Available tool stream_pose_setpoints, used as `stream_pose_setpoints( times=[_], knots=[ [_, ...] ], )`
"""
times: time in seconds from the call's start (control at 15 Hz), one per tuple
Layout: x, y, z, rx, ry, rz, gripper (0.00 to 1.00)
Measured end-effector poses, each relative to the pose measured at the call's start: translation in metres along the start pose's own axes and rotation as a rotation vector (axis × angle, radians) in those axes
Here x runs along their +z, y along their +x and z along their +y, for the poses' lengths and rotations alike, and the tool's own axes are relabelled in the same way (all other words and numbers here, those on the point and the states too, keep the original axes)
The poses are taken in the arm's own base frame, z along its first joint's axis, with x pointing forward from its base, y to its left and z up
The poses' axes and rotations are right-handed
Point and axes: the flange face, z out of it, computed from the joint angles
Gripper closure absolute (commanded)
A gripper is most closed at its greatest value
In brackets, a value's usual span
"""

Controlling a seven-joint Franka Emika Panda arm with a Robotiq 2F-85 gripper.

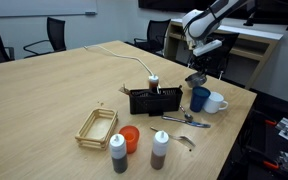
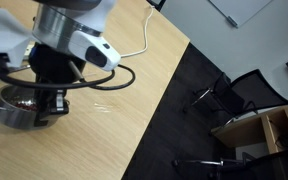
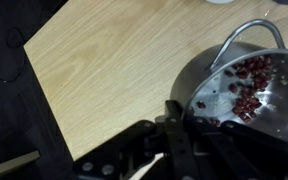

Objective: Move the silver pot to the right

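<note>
Clamping the silver pot [image 3: 269, 60] at its rim, pincer [image 3: 176, 120] seemingly clenched. Sits at desk [image 1: 44, 100] far-right end, just beside blue mug [image 1: 200, 98]; lies right of pincer in wrist view.

Wooden table [image 1: 44, 100] bears black basket [image 1: 154, 101], blue mug [image 1: 200, 99], white mug [image 1: 217, 102], wooden tray [image 1: 97, 127].

Office: conference table [image 1: 44, 95], swivel chairs [image 1: 54, 33].

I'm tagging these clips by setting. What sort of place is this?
Probably an office meeting room: a long wooden table, black office chairs around it, and a desk at the side.
</note>
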Motion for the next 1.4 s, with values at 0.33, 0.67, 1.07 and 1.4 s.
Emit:
stream_pose_setpoints(
  times=[0.33,0.67,1.07,1.4],
  knots=[
    [0.03,0.013,-0.017,-0.1,0.002,-0.048,0.99],
    [0.034,0.031,-0.006,-0.143,0.046,-0.069,0.69],
    [0.03,0.034,-0.002,-0.153,0.037,-0.091,0.34],
    [0.024,0.035,-0.002,-0.154,0.035,-0.095,0.0]
  ],
)
